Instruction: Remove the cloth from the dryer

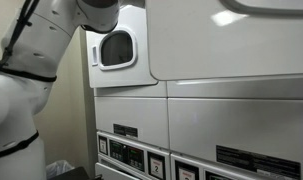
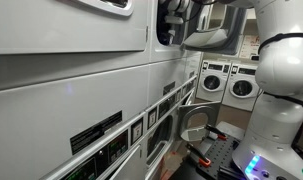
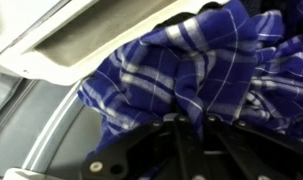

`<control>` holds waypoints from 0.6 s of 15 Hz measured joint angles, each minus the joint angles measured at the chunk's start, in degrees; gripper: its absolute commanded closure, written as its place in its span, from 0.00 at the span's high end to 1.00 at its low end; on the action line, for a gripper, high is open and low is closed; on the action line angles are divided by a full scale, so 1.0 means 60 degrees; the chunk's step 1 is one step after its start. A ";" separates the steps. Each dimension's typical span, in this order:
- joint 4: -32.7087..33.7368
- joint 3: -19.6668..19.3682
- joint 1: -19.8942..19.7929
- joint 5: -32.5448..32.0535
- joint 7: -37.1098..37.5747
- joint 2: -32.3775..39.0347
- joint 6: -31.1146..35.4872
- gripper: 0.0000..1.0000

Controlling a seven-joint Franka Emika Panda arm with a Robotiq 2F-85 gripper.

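— One question: where does the soft dark blue and purple checked cloth (image 3: 181, 60) lie from the black gripper (image 3: 188, 122)?
— Straight ahead of it in the wrist view, bunched in the mouth of the large white front-loading dryer (image 3: 76, 40), just beside its pale rim. The folds spread across the view.
— And the jaws?
— Clenched, with a fold of the cloth pinched between the tips, as far as I can judge.
— So the coming move?
— Probably a straight pull back out of the opening, clear of the rim, since most of the fabric sits deeper than the gripper.
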 measured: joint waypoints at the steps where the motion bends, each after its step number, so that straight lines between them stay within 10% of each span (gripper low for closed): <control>1: 0.0029 0.0000 -0.0032 0.0001 -0.0108 -0.0174 -0.0353 0.04; 9: -0.0065 0.0046 -0.0070 0.0529 -0.1666 -0.1328 -0.4047 0.04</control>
